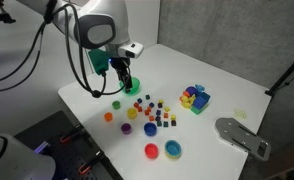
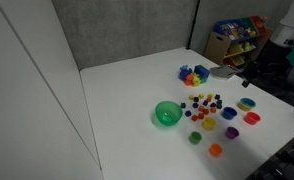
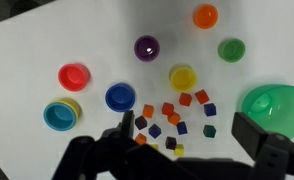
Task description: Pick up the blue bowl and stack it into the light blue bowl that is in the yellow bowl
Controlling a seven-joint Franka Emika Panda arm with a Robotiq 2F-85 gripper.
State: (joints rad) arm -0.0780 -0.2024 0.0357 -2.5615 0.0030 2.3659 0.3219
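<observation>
The blue bowl (image 3: 120,96) sits upright on the white table, just beside the light blue bowl (image 3: 59,116), which is nested in the yellow bowl (image 3: 73,105). Both exterior views show the blue bowl (image 1: 149,128) (image 2: 227,114) and the light blue bowl (image 1: 173,149) (image 2: 247,103). My gripper (image 3: 190,140) is open and empty. It hangs above the table over the small cubes, with its left finger just below the blue bowl in the wrist view. In an exterior view the gripper (image 1: 122,80) is high up, near the large green bowl.
A red bowl (image 3: 74,76) stands beside the nested pair. A large green bowl (image 3: 277,105), small yellow (image 3: 181,77), purple (image 3: 147,47), green (image 3: 231,49) and orange (image 3: 205,15) cups and several small coloured cubes (image 3: 172,120) lie around. A pile of toy blocks (image 1: 195,97) stands farther off.
</observation>
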